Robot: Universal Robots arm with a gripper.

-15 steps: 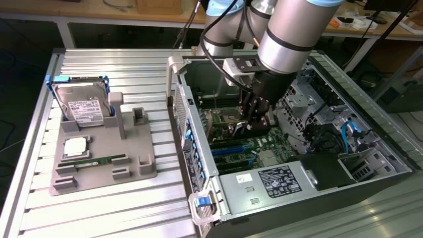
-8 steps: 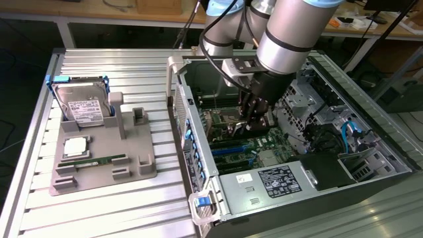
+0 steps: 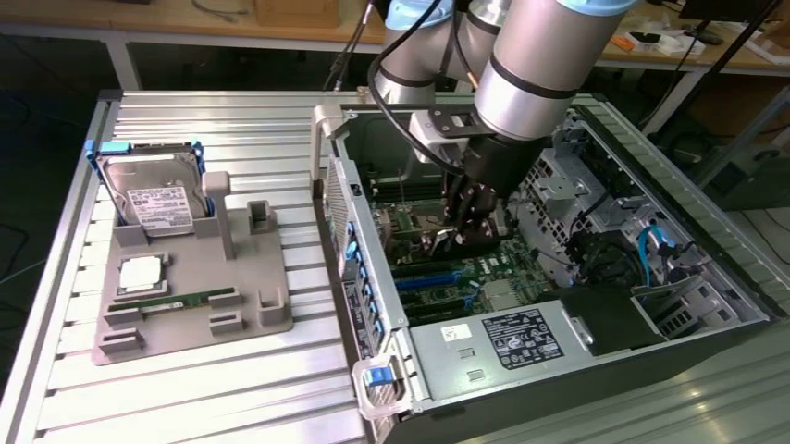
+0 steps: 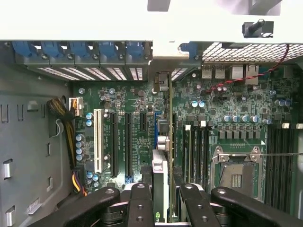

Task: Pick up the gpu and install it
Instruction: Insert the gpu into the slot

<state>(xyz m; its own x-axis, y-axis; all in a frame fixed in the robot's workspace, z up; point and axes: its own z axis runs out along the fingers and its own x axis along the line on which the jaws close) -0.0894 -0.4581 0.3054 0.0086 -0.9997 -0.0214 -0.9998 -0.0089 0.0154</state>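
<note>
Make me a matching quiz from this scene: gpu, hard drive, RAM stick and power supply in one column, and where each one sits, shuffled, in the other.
Things:
1. gpu
2. hard drive
3. RAM stick
4. power supply

Places:
A. lying flat on the grey tray
B. inside the case, label facing up
C. held edge-on in the gripper, above the motherboard
D. propped up at the tray's far end, white label showing

Pairs: 1-C, 2-D, 3-A, 4-B
</note>
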